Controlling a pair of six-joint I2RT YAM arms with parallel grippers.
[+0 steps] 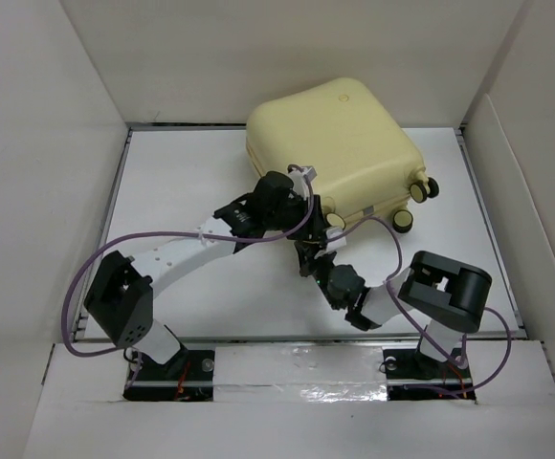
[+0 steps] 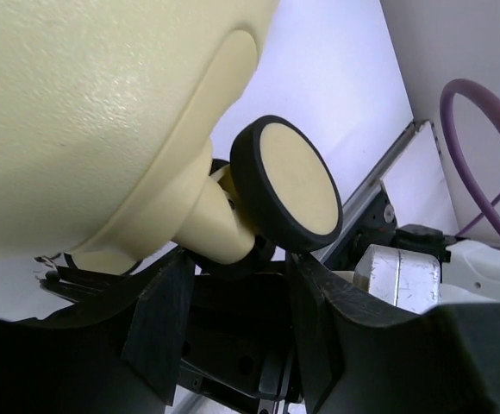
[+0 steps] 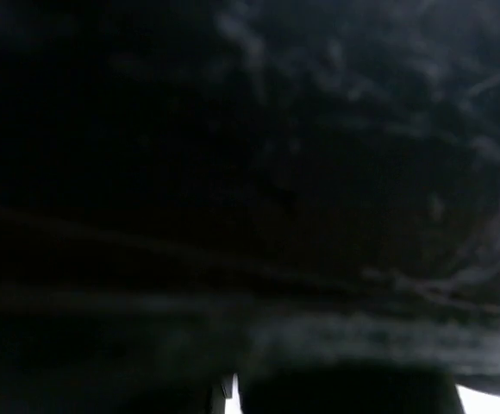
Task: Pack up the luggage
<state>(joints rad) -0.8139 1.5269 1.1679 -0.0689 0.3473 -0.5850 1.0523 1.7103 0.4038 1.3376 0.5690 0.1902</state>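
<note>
- Two fingers (image 2: 159,328) of the left gripper (image 2: 233,345) are standing well apart and are clamping nothing.
- One caster wheel (image 2: 297,185), cream face with black tyre, is sitting just beyond the gap between those fingers.
- From overhead, the left gripper is reaching to the near-left corner of the luggage (image 1: 340,143).
- The right gripper (image 1: 309,251) is pointing at the luggage's near edge. Its wrist camera is showing only blurred darkness, so its opening cannot be told.
- The luggage is lying on a broad side at the far, centre-right part of the table (image 1: 182,172), with its shell halves together.
- Purple cables (image 1: 86,277) are looping beside both arms.
</note>
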